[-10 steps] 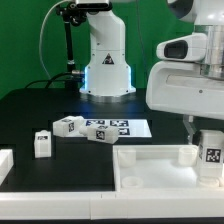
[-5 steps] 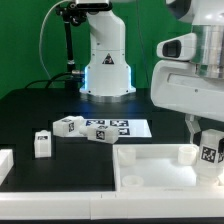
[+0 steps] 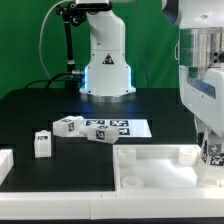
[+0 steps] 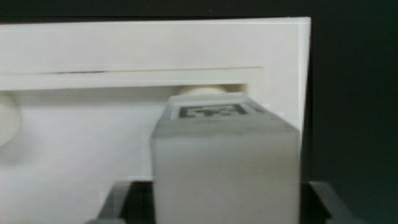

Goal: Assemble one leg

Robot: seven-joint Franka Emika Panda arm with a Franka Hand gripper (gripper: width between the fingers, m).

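Gripper (image 3: 211, 150) fingers clamped leg (image 4: 217, 150) by side faces, upright over tray panel (image 3: 150, 172) far corner. Leg judged light, rigid, smooth; firm mid-height hold advised.

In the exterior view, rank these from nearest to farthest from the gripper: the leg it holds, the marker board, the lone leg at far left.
1. The leg, between the fingers of the gripper, at the exterior view's right.
2. The marker board, mid-table.
3. The lone leg, far toward the exterior view's left.

Robotics lab: green backdrop (image 3: 30, 40), black table (image 3: 60, 105), tagged marker board (image 3: 115, 128), Panda arm base (image 3: 107, 60).
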